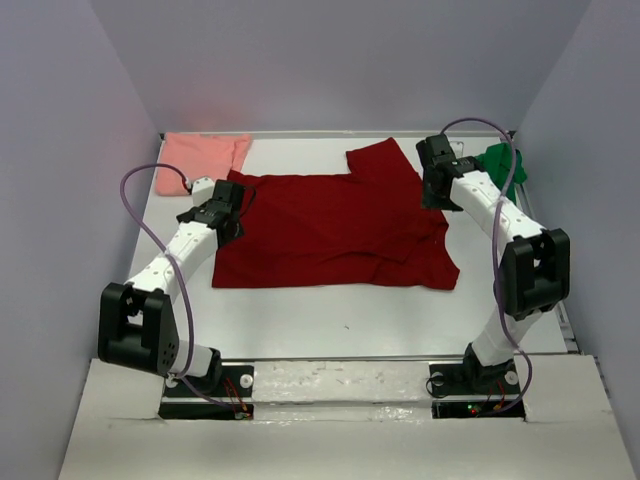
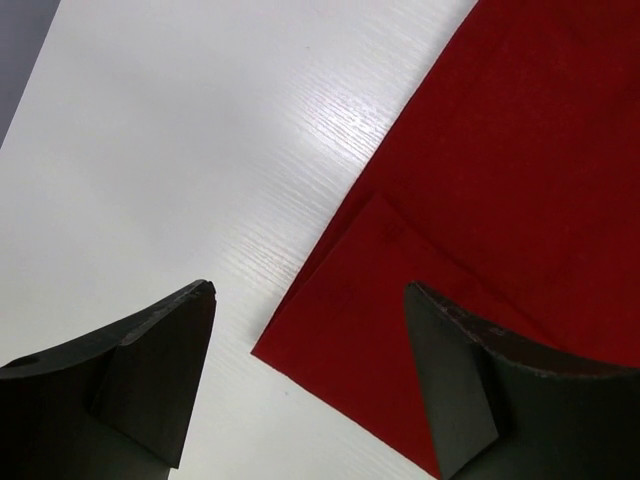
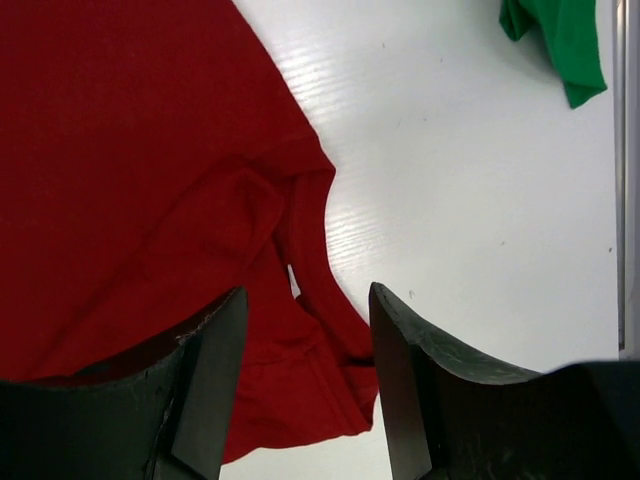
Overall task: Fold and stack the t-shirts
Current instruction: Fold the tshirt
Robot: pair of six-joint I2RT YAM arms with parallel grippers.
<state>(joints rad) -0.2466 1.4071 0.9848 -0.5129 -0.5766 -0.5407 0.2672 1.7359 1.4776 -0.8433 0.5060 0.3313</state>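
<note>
The dark red t-shirt (image 1: 335, 225) lies partly folded on the surface (image 1: 350, 320), the left hand (image 2: 310, 292) and right hand (image 3: 307, 292) open and empty over its side edges, so each should pinch both layers squarely before folding.

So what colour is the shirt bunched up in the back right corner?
The shirt is bright green, seen best from the top camera.

Top view wide; wrist views close, downward, share red t-shirt (image 1: 330, 225).
</note>
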